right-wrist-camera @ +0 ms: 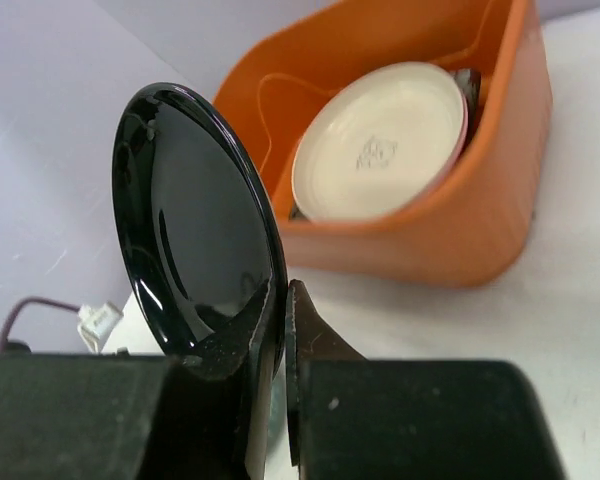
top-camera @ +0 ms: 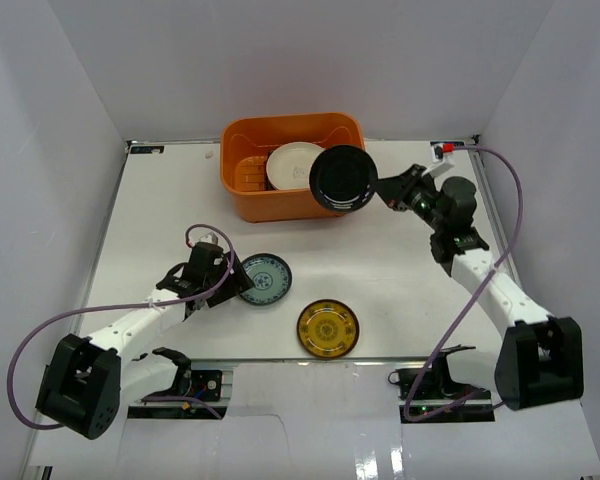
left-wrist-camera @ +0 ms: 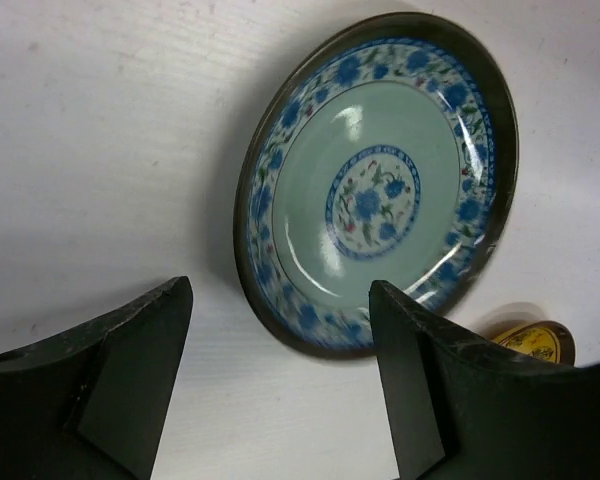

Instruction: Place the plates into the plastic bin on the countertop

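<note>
White worktop (top-camera: pixel 400 290) carrying orange plastic bin (top-camera: pixel 270 208) with cream plate (top-camera: pixel 290 165) leaning inside. Right tool (top-camera: pixel 380 188) clenched on glossy black plate (top-camera: pixel 342 180), held on edge at the bin's front right corner. Left tool (top-camera: pixel 237 284) released, just beside blue-patterned plate (top-camera: pixel 267 279) in front of the bin; yellow-gold plate (top-camera: pixel 328 328) farther in front.

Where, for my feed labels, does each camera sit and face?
Top external: above and behind the robot, facing down on the table; left arm and right arm show whole.
Left wrist: on the left arm, facing down at the blue plate; the open left claw shows at the bottom.
Right wrist: on the right arm, facing the bin past the black plate clamped in the right claw.
Shared: top and right wrist show bin and black plate; top and left wrist, the blue plate.
</note>
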